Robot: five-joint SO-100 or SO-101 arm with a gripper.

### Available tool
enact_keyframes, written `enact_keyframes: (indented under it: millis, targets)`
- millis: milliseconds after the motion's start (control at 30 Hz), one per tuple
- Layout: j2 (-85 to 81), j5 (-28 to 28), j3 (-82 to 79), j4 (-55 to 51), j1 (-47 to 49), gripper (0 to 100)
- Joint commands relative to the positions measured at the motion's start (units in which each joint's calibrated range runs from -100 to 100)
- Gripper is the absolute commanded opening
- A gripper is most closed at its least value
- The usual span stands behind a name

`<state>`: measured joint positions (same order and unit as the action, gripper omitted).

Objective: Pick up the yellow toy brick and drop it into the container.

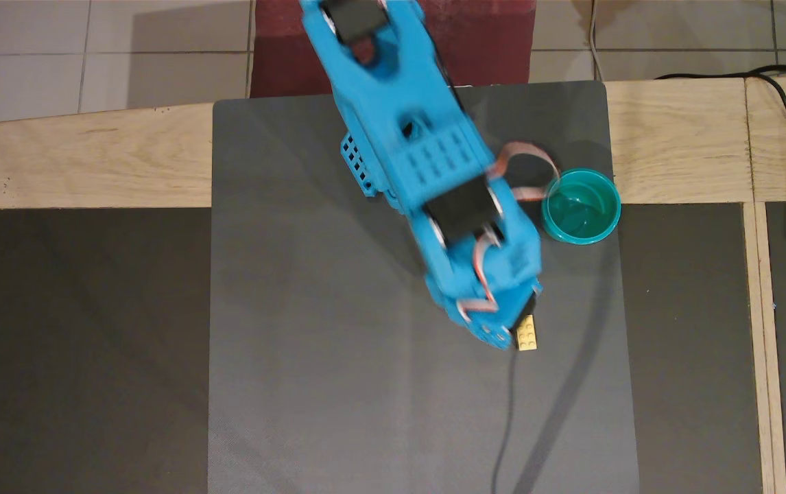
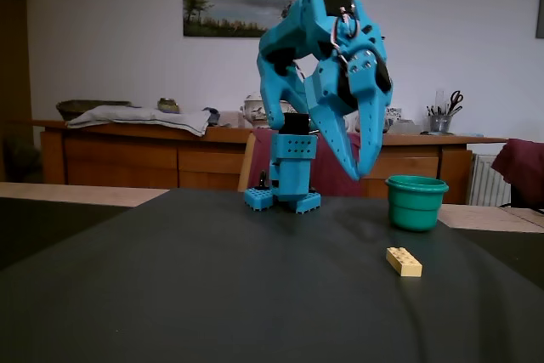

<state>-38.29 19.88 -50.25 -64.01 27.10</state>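
The blue claw is held slightly parted and empty, high above the yellow brick. Nothing is done: grasping and dropping into the green cup remain.

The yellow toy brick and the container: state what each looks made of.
The yellow toy brick looks like hard moulded plastic, going by its crisp edges and raised studs. The container also looks like plastic: a thin teal wall with a glossy inside that catches light. Neither can be confirmed by sight alone.
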Motion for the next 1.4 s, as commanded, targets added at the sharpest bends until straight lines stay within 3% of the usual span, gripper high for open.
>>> enact_keyframes:
  millis: [0,333,700,933,1367]
  targets:
    - [7.60,3.74,6.57,0.26,0.02,0]
    - [21.43,6.51,10.99,0.35,4.35,0]
    - [22.95,6.51,10.99,0.53,8.45,1]
    - [23.03,8.40,10.27,1.68,8.14,30]
    - [23.11,12.16,8.37,1.77,7.91,31]
